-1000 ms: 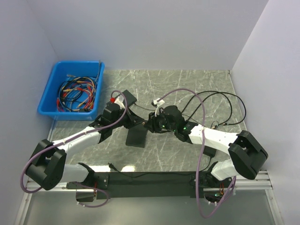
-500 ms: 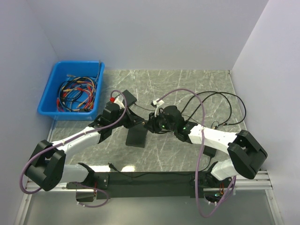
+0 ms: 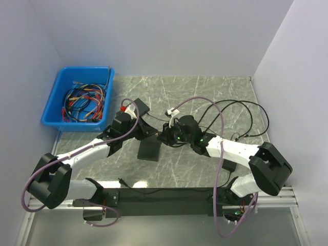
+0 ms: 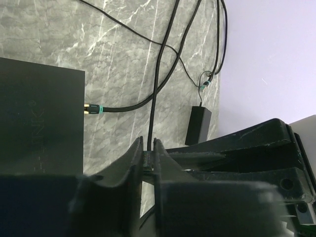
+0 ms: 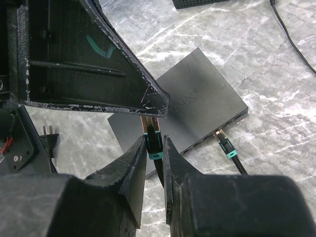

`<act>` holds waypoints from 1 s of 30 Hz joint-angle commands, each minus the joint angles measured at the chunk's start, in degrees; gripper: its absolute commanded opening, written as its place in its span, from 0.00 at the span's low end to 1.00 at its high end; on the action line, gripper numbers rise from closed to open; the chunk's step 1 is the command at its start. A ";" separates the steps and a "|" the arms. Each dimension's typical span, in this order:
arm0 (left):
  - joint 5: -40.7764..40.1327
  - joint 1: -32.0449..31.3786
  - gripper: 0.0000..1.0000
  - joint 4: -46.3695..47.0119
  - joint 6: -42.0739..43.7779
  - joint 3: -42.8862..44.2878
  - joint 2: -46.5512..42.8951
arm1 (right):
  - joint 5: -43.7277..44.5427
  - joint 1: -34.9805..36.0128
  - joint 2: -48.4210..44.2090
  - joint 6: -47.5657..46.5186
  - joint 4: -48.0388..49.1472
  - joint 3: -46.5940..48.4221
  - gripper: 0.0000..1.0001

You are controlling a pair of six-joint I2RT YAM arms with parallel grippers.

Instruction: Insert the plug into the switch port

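A grey marble tabletop [image 3: 205,97] carries a flat black switch box [image 3: 149,151], and the left gripper [image 3: 151,131] and right gripper [image 3: 165,136] meet just above it.

Right wrist: its jaws pinch a gold-tipped black plug with a teal band [image 5: 152,136], held clear of the box.

Left wrist: its nearly closed jaws nip the same plug, and a black cable [image 4: 157,89] leads away.

Switch [image 4: 42,123] top — pale lettering, seemingly "LINK", partly hidden.
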 commanded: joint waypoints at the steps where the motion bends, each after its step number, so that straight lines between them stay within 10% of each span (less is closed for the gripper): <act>1: -0.74 0.13 0.18 -0.21 3.33 -0.11 -0.97 | 5.05 -0.50 -1.53 1.91 -0.01 1.05 0.00; 7: -3.03 0.13 0.41 -0.65 4.30 -1.07 -2.28 | 11.66 -0.58 -3.74 2.88 -10.11 3.85 0.00; 30: -11.18 -8.56 0.35 1.72 -1.84 -19.79 -11.16 | 27.14 -0.32 -17.18 9.65 -26.48 -3.53 0.00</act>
